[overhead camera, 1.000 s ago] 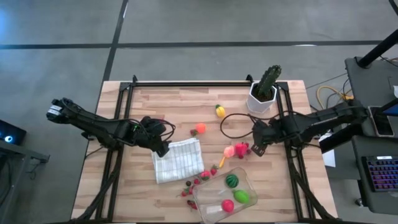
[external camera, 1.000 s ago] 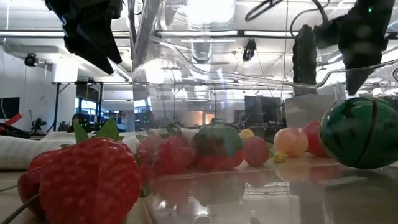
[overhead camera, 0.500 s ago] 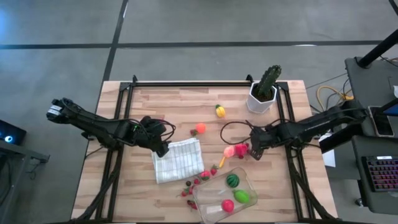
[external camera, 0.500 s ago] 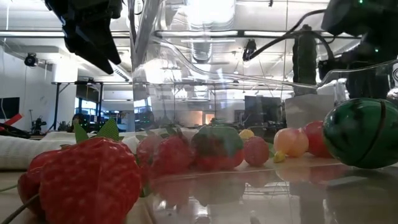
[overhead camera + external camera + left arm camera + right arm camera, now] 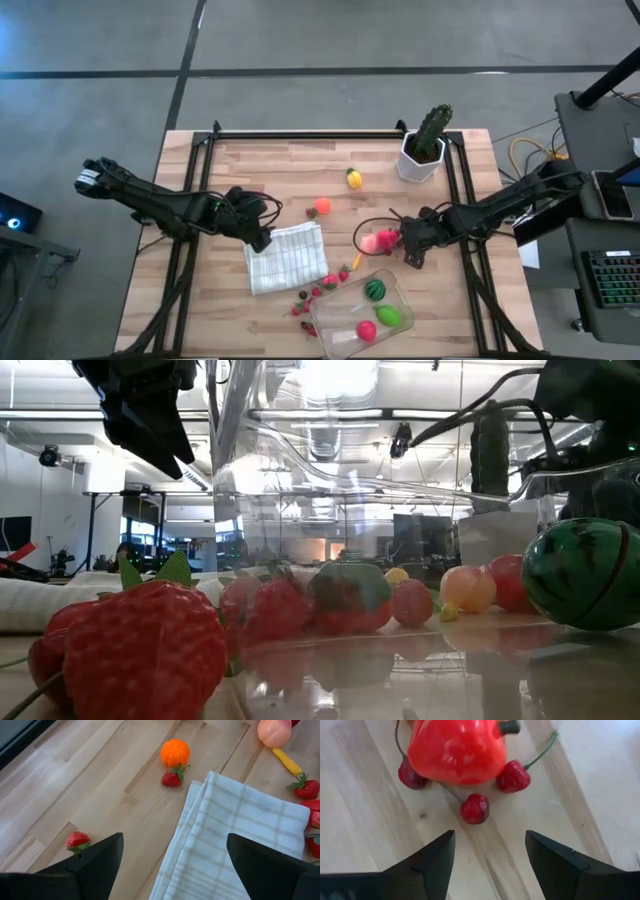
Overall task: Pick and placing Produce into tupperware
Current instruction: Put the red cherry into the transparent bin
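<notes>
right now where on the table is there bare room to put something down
Bare wood lies along the far edge between the yellow toy fruit and the table's left rail, and in the near left corner beside the white checked folded cloth. It is crowded between the cloth, the clear plastic container and the right claw, where small red berries lie scattered.

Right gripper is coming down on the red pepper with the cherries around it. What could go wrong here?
The right gripper is open just short of the red pepper. Three cherries crowd it, one lying in the approach, so the fingers may catch or scatter them. The smooth, rounded pepper might squirt out when squeezed.
</notes>
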Tool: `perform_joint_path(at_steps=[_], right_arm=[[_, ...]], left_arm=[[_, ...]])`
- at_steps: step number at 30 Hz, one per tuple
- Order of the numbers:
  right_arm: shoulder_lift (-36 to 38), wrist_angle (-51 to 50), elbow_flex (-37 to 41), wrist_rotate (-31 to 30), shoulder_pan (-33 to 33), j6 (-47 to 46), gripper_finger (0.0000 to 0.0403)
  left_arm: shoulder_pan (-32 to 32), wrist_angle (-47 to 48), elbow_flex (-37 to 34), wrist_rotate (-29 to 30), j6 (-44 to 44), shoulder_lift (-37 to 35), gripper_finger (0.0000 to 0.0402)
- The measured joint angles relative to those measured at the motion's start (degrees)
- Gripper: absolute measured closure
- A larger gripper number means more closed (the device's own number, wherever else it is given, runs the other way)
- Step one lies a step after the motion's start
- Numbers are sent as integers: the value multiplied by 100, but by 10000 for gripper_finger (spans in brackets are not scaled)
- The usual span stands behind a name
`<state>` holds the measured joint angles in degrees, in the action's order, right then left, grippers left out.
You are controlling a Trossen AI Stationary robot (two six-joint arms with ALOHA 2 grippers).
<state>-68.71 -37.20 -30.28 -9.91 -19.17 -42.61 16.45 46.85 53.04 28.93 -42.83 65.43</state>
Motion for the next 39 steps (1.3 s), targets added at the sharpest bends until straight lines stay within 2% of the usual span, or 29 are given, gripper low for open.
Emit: perform_joint_path(at_steps=[9,15,21,25,29,39], right_arm=[[-361,30,-35,-47,-34,-70,112],[-452,86,-35,-189,-32,-41,96],[-450,310,-35,-465,-32,55,104],[-450,621,-23,-538,-32,544,110],[-450,815,14,-513,-32,930,115],[-450,803,129,-158,-27,747,149]], left_arm=[[0,-13,0,2,-30,0,61],[-8,-11,0,4,-33,0,61],[-76,-14,0,4,-33,0,61],[-76,-138,0,2,-28,0,61],[-74,-171,0,2,-28,0,61],[-74,-148,2,2,166,0,61]])
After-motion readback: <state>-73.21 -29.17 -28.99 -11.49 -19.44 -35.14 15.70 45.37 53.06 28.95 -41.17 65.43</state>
